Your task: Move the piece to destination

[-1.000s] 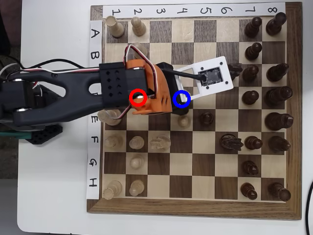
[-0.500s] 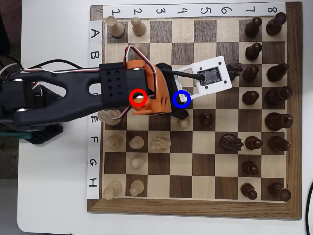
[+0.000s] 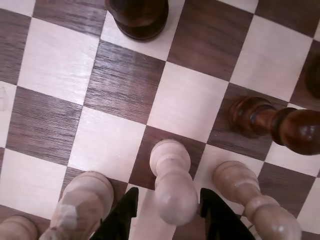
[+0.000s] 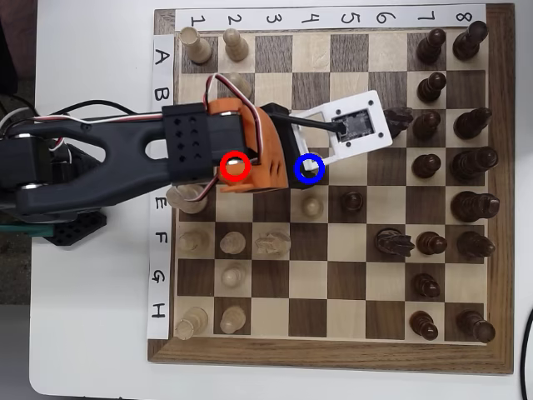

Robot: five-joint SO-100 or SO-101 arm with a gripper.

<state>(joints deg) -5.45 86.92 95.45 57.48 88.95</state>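
Pale pawn (image 3: 172,182) — the piece I'm after — stands upright in the wrist view on a dark square, its round head between my two black fingers (image 3: 120,220), one tip on each side of it. A sliver of gap shows on either side, so as far as I can judge the fingers are spread around the pawn rather than pressed onto it; I can't be certain of contact from this angle.

Just right of it in the wrist view stands another pale pawn (image 3: 250,200), and at lower left a larger pale piece (image 3: 82,205) rises beside the left finger. A dark pawn (image 3: 272,122) leans into view at right, and the base of another dark piece (image 3: 137,15) sits at the top edge.

In the overhead view the arm (image 4: 108,167) reaches in from the left over the chessboard (image 4: 333,350), its orange wrist housing (image 4: 250,154) covering the squares around the red ring (image 4: 236,166). The blue ring (image 4: 309,167) — marking the destination — sits at the tip of the gripper (image 4: 305,175), and what lies inside the ring looks pale; the square beneath is mostly hidden by the arm. A white camera mount (image 4: 356,127) juts out to the upper right. One pale pawn (image 4: 312,205) stands just below the blue ring. Dark pieces crowd the right-hand columns, pale ones the left, and the board rests on a white counter (image 4: 92,333)
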